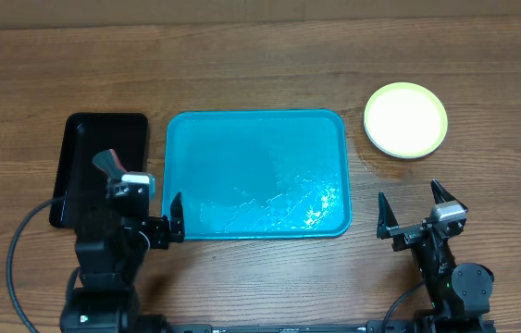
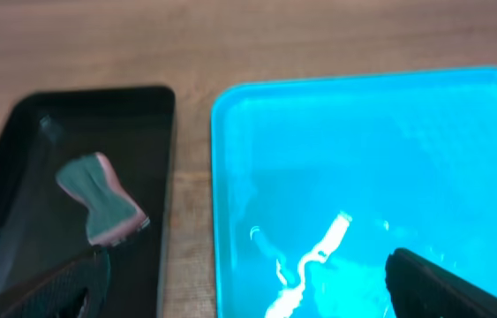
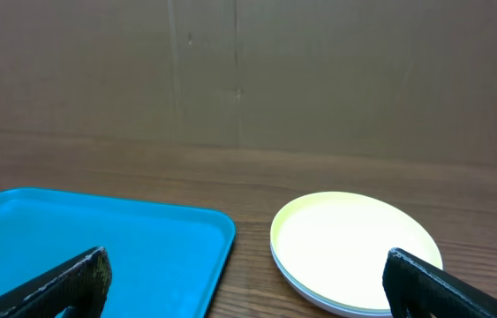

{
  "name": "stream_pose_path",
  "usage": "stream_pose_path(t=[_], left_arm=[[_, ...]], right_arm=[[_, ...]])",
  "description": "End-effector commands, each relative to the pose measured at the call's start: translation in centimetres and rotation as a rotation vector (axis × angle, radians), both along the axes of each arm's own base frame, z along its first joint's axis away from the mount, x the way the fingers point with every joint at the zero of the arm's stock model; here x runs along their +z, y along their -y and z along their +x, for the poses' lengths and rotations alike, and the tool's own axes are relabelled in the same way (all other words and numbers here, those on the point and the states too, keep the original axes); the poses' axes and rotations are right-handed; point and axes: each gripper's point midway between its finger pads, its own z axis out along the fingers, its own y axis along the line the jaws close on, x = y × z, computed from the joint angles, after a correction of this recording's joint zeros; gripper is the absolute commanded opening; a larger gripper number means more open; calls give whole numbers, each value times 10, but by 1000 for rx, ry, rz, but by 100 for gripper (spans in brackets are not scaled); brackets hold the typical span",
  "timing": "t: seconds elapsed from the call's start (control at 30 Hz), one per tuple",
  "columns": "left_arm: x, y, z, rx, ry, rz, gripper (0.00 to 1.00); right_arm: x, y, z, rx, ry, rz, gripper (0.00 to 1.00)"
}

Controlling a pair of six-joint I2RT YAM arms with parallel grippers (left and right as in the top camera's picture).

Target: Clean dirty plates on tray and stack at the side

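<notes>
Both grippers stand wide apart and empty: my left gripper (image 2: 248, 287) hangs over the near-left corner of the tray (image 1: 241, 157), and my right gripper (image 1: 410, 208) hangs over bare worktop (image 1: 269, 55) by the front edge. The plates (image 1: 406, 119) sit stacked toward the far right, off the tray, so the job looks finished. Trouble would come from a careless sweep. My right arm reaching forward could shove the stack, and a left finger could hook the tray's rim or the black tray (image 1: 103, 129) beside it.
</notes>
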Motion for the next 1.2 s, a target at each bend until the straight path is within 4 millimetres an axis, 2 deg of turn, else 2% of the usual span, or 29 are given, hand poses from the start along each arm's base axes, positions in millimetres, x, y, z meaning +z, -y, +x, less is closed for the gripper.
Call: stream_pose_path(t=[0.0,0.17,0.5,0.67,0.87,0.97,1.17], left_arm=[[-19,4,3,-30,48,12,100],[-17,4,10,-26,202,6,100],[-20,2,7,-13,388,11,100],[-28,-8,6,46,478,15,100],[-16,-17,1,102,528,7,100],[-24,-24,-1,138,498,18,100],[-23,-24,-1,135,499,17,100]], right_arm=[[-2,2,0,-10,1,6,100],[-2,2,0,-10,1,6,100],[-2,2,0,-10,1,6,100],[-2,2,0,-10,1,6,100],[-2,2,0,-10,1,6,100],[-2,2,0,-10,1,6,100],[-2,2,0,-10,1,6,100]])
